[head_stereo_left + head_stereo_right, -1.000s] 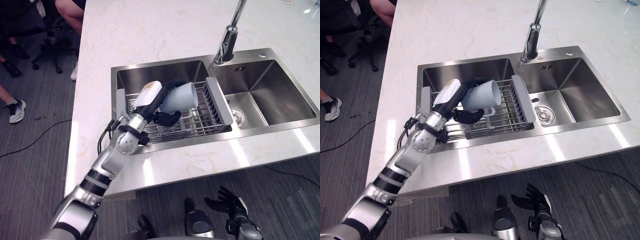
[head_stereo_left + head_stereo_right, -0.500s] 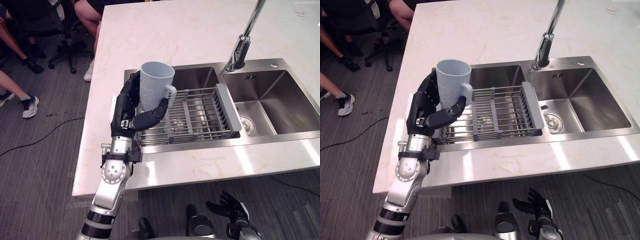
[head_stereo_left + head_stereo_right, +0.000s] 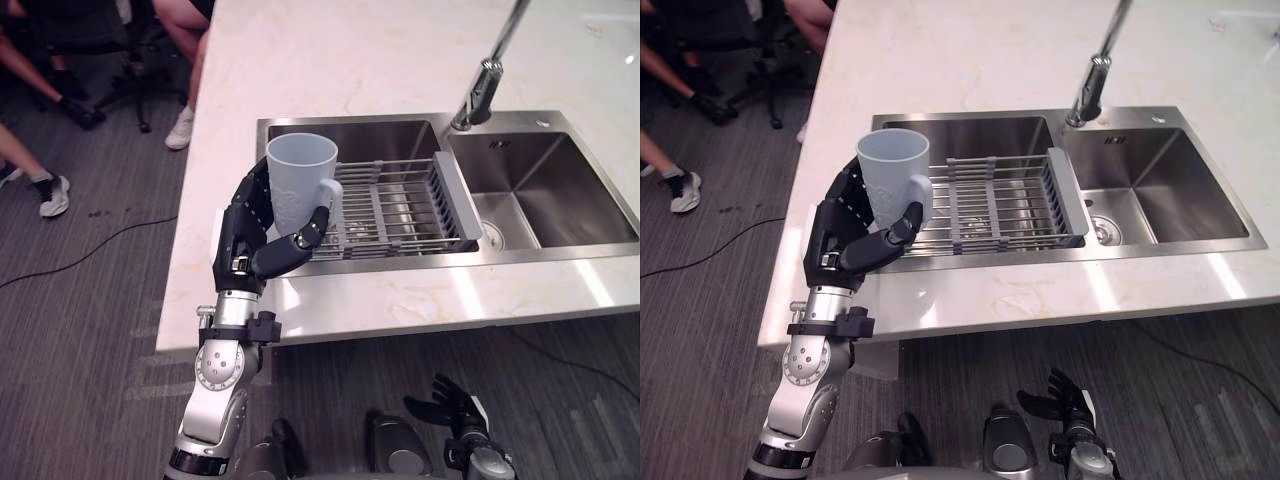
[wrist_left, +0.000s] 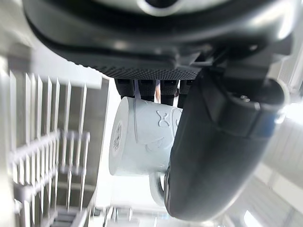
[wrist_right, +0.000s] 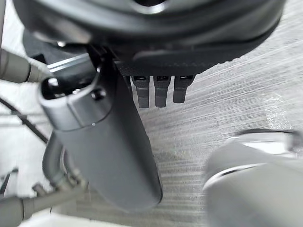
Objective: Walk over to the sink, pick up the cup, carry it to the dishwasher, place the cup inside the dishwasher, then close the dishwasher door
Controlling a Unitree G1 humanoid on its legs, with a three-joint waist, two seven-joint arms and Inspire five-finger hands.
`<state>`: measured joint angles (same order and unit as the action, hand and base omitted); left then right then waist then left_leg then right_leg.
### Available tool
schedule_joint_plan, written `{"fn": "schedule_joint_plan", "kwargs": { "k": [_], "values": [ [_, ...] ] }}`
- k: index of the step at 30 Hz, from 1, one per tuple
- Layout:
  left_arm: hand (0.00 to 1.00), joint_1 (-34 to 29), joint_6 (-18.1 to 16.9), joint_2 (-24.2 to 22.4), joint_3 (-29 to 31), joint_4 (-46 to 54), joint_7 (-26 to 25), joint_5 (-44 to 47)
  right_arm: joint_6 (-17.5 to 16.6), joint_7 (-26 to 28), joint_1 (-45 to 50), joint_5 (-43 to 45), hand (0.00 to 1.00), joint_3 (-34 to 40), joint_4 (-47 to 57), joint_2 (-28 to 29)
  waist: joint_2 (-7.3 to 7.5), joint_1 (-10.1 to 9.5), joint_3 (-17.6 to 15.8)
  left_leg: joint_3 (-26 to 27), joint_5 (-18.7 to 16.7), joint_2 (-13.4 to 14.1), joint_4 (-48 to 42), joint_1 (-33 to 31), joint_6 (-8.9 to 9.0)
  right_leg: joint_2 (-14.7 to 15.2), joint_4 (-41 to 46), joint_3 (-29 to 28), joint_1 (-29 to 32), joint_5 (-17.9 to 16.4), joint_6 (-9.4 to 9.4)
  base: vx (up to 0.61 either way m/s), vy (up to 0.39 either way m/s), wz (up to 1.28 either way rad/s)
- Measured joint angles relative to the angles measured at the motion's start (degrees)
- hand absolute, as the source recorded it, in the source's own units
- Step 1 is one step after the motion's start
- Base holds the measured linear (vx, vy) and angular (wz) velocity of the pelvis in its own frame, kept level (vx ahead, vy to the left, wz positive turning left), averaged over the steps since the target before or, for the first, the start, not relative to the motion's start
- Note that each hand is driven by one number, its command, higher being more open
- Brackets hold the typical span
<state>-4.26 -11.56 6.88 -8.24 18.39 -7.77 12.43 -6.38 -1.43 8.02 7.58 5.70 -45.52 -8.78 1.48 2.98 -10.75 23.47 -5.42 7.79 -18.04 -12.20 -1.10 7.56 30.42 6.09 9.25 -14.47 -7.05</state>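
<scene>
Left of centre, the left hand (image 3: 252,240) is clenched round the cup (image 3: 298,185), with fingers behind it and the thumb across its front. The cup is upright, mouth up, raised over the sink's left side, which looks like a steady hold for carrying. Right of it, the dish rack (image 3: 400,205) spans the left basin of the sink (image 3: 545,180). At lower right, the right hand (image 3: 452,408) hangs slack, fingers loose, holding nothing.

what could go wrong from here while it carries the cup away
1. The left hand holds the cup upright, thumb across its front by the handle; a jolt while walking might loosen it and drop it onto the countertop or the floor.
2. Well off to the robot's left are people's legs; walking that way could bump them.
</scene>
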Motion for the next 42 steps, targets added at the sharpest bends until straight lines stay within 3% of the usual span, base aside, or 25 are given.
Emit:
{"fn": "schedule_joint_plan", "kwargs": {
  "k": [1, 2, 4, 6, 8, 11, 13, 14, 16, 23, 26, 28, 31, 32, 33, 34, 35, 36, 37, 39, 40, 41, 42],
  "values": [
    [0.3, 0.07, -0.01, -0.26, 0.11, 0.05, -0.03, 0.0, 0.0, -0.06, -1.16, 0.01, 0.9, -0.1, -0.17, -0.2, -0.1, -0.7, 0.07, -0.51, 1.29, 0.15, -0.37, -2.33, 0.15, -1.1, -4.13, 0.18, -0.12, -0.51, 0.98, -0.2, -0.152, 0.25],
    [0.3, 0.19, 0.06, -0.42, -0.2, 0.03, -0.03, -0.03, -0.01, -0.36, -2.82, 0.03, 0.9, -0.54, -0.54, -0.24, -0.44, -0.72, -0.09, -1.99, 3.28, 0.58, 0.01, -5.09, 0.48, -2.6, -10.34, 0.99, -1.26, -0.24, 4.15, -0.15, -0.128, 0.39],
    [0.3, -0.21, 0.94, -1.07, -1.03, -0.3, -0.1, -0.02, 0.04, -0.87, -4.25, 0.03, 0.9, -1.18, -1.3, -0.14, -1.57, -0.74, -1.13, -4.15, 5.07, 2.82, -0.44, -6.31, 1.43, -5.44, -13.07, 2.42, -2.69, 2.23, 5.75, -0.22, -0.157, 0.41],
    [0.3, -1.56, 1.14, -0.53, -2.84, -0.24, -0.11, 0.01, -0.35, -1.5, -3.25, 0.03, 0.9, -0.9, -0.69, 0.18, -1.19, -0.75, -1.21, -6.82, 7.58, 3.18, 0.47, -5.03, 3.33, -5.73, -13.66, 5.64, -4.74, 2.8, 7.73, -0.26, -0.155, 0.51],
    [0.3, -1.32, 0.85, -0.61, -5.18, 0.15, 0.43, 0.05, -0.61, -2.35, -3.11, 0.02, 0.9, 0.48, -0.69, -0.41, -1.21, -0.74, -1.26, -6.27, 3.88, 3.11, -4.77, -5.2, 1.7, -4.79, -13.52, 7.66, -4.47, 2.9, 8.73, -0.26, -0.091, 0.53],
    [0.3, -0.35, 0.55, -0.59, -8.12, 0.16, 1.21, 0.28, -0.6, -2.9, -2.02, -0.02, 0.9, 1.03, -0.73, -0.87, -1.74, -0.37, -0.85, -5.99, -1.71, 2.94, -10.37, -1.05, 2.71, -3.59, -14.64, 9.68, -4.38, 3.79, 9.47, -0.2, 0.002, 0.49],
    [0.3, 0.95, 0.54, -0.93, -9.83, 0.0, 1.57, 1.03, -0.51, -3.06, -0.79, -0.09, 0.9, 1.01, -0.75, -0.81, -3.11, 0.1, 0.01, -5.77, -4.79, 1.44, -0.54, 6.56, 4.38, -3.29, -16.06, 11.67, -3.86, 5.45, 8.48, -0.08, 0.091, 0.52],
    [0.3, 1.32, 0.47, -1.02, -10.0, -0.07, 1.55, 1.02, -0.5, -2.99, -0.72, -0.2, 0.9, 1.0, -0.97, -0.51, -3.08, 0.3, 0.16, -5.84, -3.97, 0.76, 3.74, 8.22, 4.87, -2.89, -16.25, 12.22, -3.77, 5.89, 7.91, -0.08, 0.1, 0.49],
    [0.3, 1.53, 0.39, -0.19, -9.81, -0.98, 1.01, 1.02, -0.12, -2.75, 0.16, -0.45, 0.9, 0.81, -0.81, 0.69, -1.88, 0.22, 0.86, -5.81, 0.32, -2.22, 10.56, 10.28, 3.51, -1.27, -18.05, 12.81, -3.97, 8.21, 6.33, -0.05, 0.099, 0.25],
    [0.3, 0.09, 0.39, -0.2, -8.53, -1.36, 0.5, 1.02, -0.12, -2.73, 0.6, -1.03, 0.9, 0.77, -0.74, 1.41, -1.21, -0.2, 2.47, -6.36, 0.96, -4.77, 11.87, 10.62, 2.52, 0.18, -23.31, 13.39, -6.48, 12.18, 4.11, -0.01, 0.115, 0.07],
    [0.3, -1.99, 0.4, -0.5, -7.65, -1.35, 0.67, 0.99, -0.12, -2.74, 0.67, -1.34, 0.9, 0.53, -0.75, 1.81, -0.74, -0.37, 3.1, -8.92, 1.38, -5.6, 12.43, 10.4, 1.74, 0.51, -25.18, 15.81, -8.35, 12.89, 3.77, -0.04, 0.033, 0.43],
    [0.3, -3.3, 0.4, -0.94, -7.17, -1.33, 0.78, 1.0, -0.12, -2.84, 1.63, -2.59, 0.9, 0.48, -0.88, 1.88, -0.44, -0.66, 4.02, -13.32, 3.13, -6.7, 13.99, 8.6, 0.79, 1.17, -25.74, 20.37, -8.72, 12.92, 3.68, -0.05, 0.004, 0.97],
    [0.3, -3.75, 0.55, -1.41, -6.67, -1.25, 0.87, 1.02, -0.11, -3.43, 1.52, -2.68, 0.9, 0.55, -1.12, 1.81, -0.41, -0.86, 4.07, -17.64, 5.11, -7.88, 16.18, 6.63, 1.24, 2.36, -25.9, 27.11, -9.53, 13.07, 3.42, -0.05, 0.029, 1.37],
    [0.3, -3.95, 0.75, -1.54, -6.58, -1.18, 0.87, 1.13, -0.14, -3.7, 1.44, -2.69, 0.9, 0.65, -0.83, 1.68, -0.39, -0.54, 4.09, -10.29, 4.66, -5.65, 15.74, 5.33, 0.58, 3.34, -25.79, 32.57, -10.61, 13.14, 3.3, -0.06, 0.05, 1.63],
    [0.3, -3.96, 0.84, -1.66, -6.62, -1.18, 0.99, 1.15, -0.17, -3.88, 1.44, -2.72, 0.9, 0.62, -0.83, 1.36, -0.45, -0.51, 4.12, -5.78, 4.63, -4.33, 15.0, 4.87, 0.53, 3.78, -25.65, 34.64, -11.06, 13.13, 3.3, -0.05, 0.081, 1.79],
    [0.3, -4.01, 0.83, -1.98, -6.58, -1.17, 1.19, 1.16, -0.14, -4.04, 1.29, -2.78, 0.9, 0.54, -0.89, 0.71, -0.66, -0.76, 4.24, 2.11, 4.37, -1.57, 13.02, 4.11, 0.09, 4.39, -25.28, 37.32, -11.57, 13.1, 3.29, 0.0, 0.139, 1.68],
    [0.3, -4.29, 0.85, -2.34, -5.89, -1.17, 1.21, 1.36, -0.04, -4.24, 0.5, -3.01, 0.9, 0.54, -0.85, -0.28, -0.98, -0.72, 4.43, 15.2, 3.39, 2.66, 8.75, 3.67, -1.48, 5.39, -24.27, 41.74, -12.6, 12.82, 2.87, 0.02, 0.157, 1.55],
    [0.3, -4.39, 0.85, -2.45, -5.52, -1.17, 1.29, 1.78, -0.02, -4.41, 0.0, -3.33, 0.9, 0.52, -0.8, -0.56, -0.99, -0.66, 4.43, 18.48, 2.47, 3.47, 7.48, 3.65, -1.91, 6.07, -23.68, 43.14, -12.92, 12.8, 2.84, 0.03, 0.247, 1.58],
    [0.3, -4.4, 0.84, -2.5, -4.99, -1.17, 1.28, 2.37, 0.07, -4.76, -1.28, -3.45, 0.9, 0.49, -0.73, -1.22, -1.0, -0.74, 4.44, 20.96, 0.89, 3.73, 5.55, 3.05, -2.52, 7.54, -22.69, 45.58, -13.43, 12.63, 2.59, 0.02, 0.226, 1.14],
    [0.3, -4.6, 0.91, -2.09, -4.17, -1.2, 1.31, 3.48, 0.13, -5.0, -3.67, -4.36, 0.9, 0.58, -0.55, -1.89, -0.89, -1.37, 4.45, 18.08, -0.94, 1.6, 2.79, 1.19, -2.67, 10.95, -19.53, 47.45, -13.71, 10.89, 0.75, 0.02, 0.234, 1.07],
    [0.3, -4.8, 1.3, -2.14, -4.45, -1.34, 1.34, 3.9, 0.25, -5.06, -4.64, -5.09, 0.9, 0.73, -0.43, -2.48, -0.89, -1.24, 4.44, 15.19, -2.54, -0.3, 1.24, 0.51, -3.31, 14.49, -15.07, 48.16, -14.38, 9.6, -0.91, 0.04, 0.229, 1.03],
    [0.3, -5.04, 1.42, -2.27, -4.72, -1.39, 1.45, 4.06, 0.63, -5.06, -5.14, -5.31, 0.9, 0.79, -0.44, -2.73, -0.96, -1.24, 4.44, 13.85, -3.43, -1.37, 0.59, 0.48, -3.96, 16.61, -11.73, 48.16, -14.69, 9.29, -0.95, 0.11, 0.391, 1.35],
    [0.3, -5.57, 1.48, -2.43, -5.29, -1.39, 1.71, 4.48, 1.3, -4.97, -5.9, -5.58, 0.9, 0.74, -0.43, -2.83, -1.07, -1.22, 4.46, 11.2, -4.97, -3.18, -0.8, 0.76, -5.06, 20.91, -3.73, 46.49, -14.77, 9.32, 0.53, 0.17, 0.416, 1.41]
  ]
}}
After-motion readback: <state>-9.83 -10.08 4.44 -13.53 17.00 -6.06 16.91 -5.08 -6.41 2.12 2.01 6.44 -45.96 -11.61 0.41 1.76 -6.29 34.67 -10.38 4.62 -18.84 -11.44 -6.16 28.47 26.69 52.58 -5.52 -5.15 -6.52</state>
